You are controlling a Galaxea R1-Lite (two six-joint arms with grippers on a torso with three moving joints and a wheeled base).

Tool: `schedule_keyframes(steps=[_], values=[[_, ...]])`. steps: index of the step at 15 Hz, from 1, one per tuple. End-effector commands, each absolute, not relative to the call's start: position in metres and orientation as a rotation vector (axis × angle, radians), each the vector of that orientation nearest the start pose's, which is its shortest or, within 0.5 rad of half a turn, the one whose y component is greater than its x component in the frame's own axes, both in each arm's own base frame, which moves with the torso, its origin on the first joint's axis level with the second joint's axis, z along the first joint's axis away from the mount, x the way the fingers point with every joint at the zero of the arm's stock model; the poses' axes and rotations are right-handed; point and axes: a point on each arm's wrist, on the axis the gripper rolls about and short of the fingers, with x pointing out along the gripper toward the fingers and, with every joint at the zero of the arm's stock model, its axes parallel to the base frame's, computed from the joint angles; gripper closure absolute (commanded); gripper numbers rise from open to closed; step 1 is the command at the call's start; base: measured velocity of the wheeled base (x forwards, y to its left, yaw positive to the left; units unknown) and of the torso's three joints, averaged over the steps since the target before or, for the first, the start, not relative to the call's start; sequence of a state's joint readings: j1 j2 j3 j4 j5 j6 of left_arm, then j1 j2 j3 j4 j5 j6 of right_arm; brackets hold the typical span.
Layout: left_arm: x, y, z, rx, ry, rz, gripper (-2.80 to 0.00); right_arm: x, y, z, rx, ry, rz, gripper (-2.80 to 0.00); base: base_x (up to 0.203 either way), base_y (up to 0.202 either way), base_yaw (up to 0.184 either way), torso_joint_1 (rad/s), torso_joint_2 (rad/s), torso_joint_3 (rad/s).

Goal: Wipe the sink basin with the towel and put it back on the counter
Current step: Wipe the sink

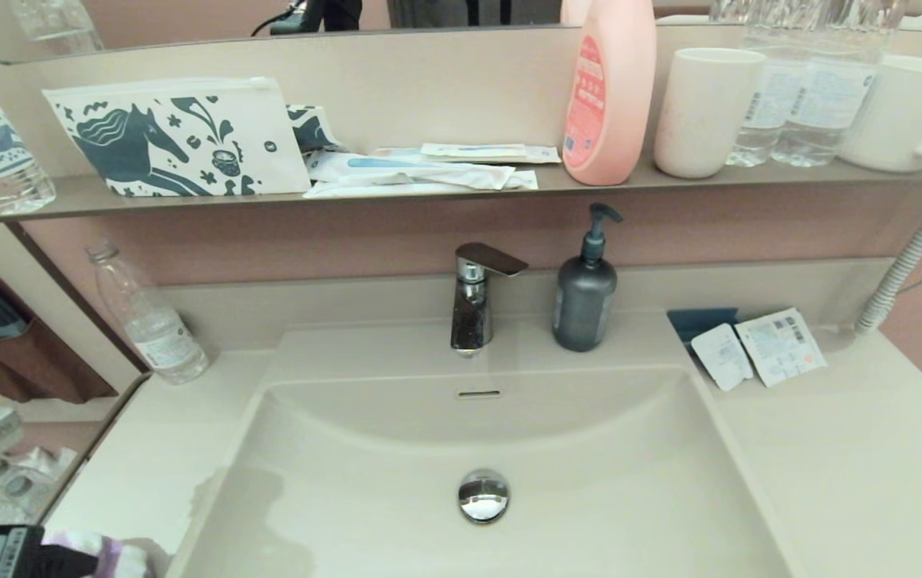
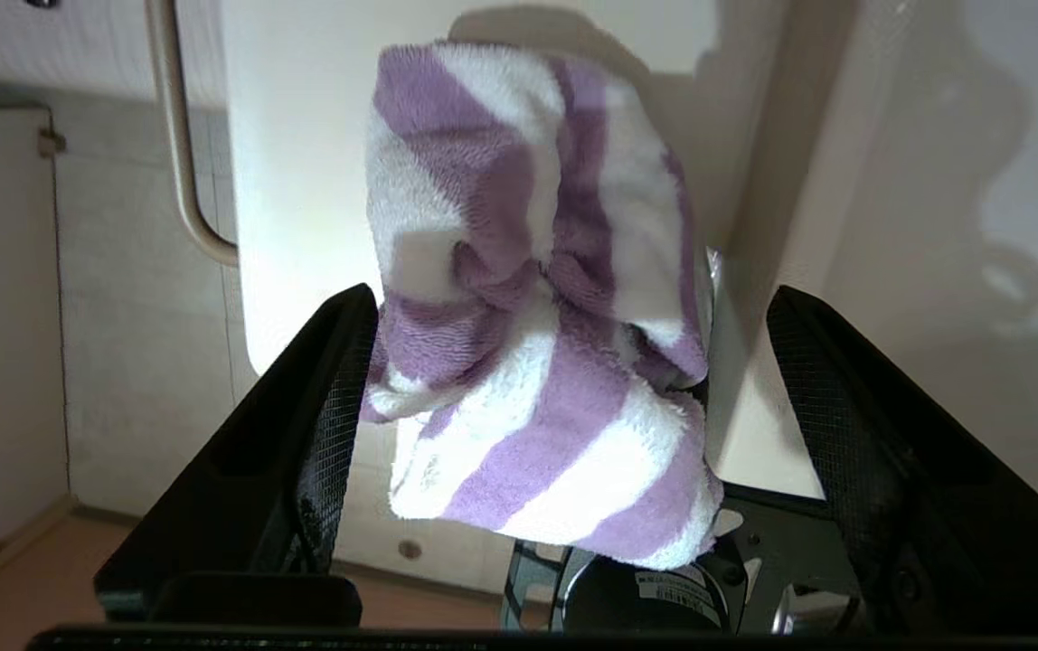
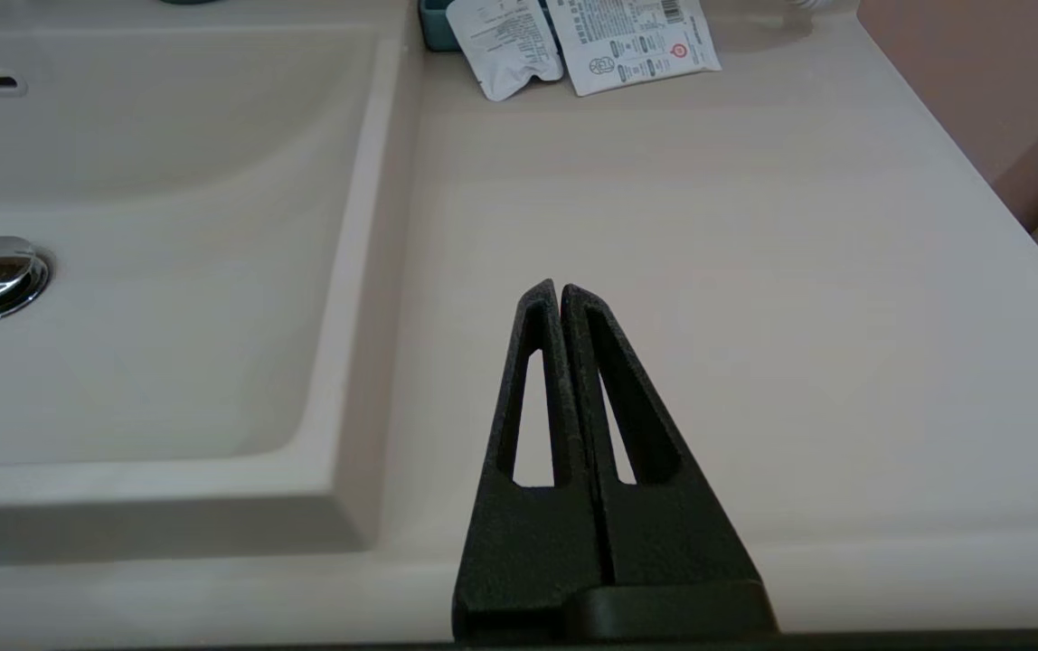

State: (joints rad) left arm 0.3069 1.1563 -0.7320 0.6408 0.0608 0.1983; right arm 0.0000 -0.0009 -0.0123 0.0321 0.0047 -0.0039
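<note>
The purple-and-white striped towel (image 1: 120, 554) lies bunched on the front left corner of the counter (image 1: 148, 449), part of it hanging over the front edge. My left gripper (image 1: 67, 559) is at that corner. In the left wrist view its fingers (image 2: 338, 380) stand wide open on either side of the towel (image 2: 519, 271), one pad just touching the cloth. The beige sink basin (image 1: 589, 482) with its chrome drain plug (image 1: 483, 495) holds nothing. My right gripper (image 3: 558, 287) is shut and empty above the right counter (image 3: 754, 271), beside the basin (image 3: 166, 316); the head view does not show it.
A faucet (image 1: 473, 297) and a dark soap dispenser (image 1: 585, 293) stand behind the basin. A water bottle (image 1: 152, 317) stands at the back left, sachets (image 1: 758, 349) lie at the back right. The shelf above holds a horse-print pouch (image 1: 180, 136), a pink bottle (image 1: 609, 88) and cups.
</note>
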Motion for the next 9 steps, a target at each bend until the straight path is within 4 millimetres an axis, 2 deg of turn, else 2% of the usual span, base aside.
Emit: schedule_keyframes(steps=[1,2,6,9], values=[[0.108,0.032,0.195,0.072,1.027,0.208,-2.80,-0.024,0.000,0.076,-0.005,0.020,0.006,0.00,0.000,0.000,0.000,0.000,0.00,0.000],[0.107,0.030,0.196,0.079,1.022,0.194,0.00,-0.024,0.000,0.076,-0.005,0.020,0.005,0.00,0.000,0.000,0.000,0.000,0.00,0.000],[0.110,0.024,0.198,0.098,0.986,0.144,0.00,-0.024,0.000,0.076,-0.005,0.020,0.005,0.00,0.000,0.000,0.000,0.000,0.00,0.000],[0.116,0.008,0.210,0.027,0.755,0.057,0.00,-0.024,0.000,0.076,-0.005,0.020,0.006,0.00,0.000,0.000,0.000,0.000,0.00,0.000]])
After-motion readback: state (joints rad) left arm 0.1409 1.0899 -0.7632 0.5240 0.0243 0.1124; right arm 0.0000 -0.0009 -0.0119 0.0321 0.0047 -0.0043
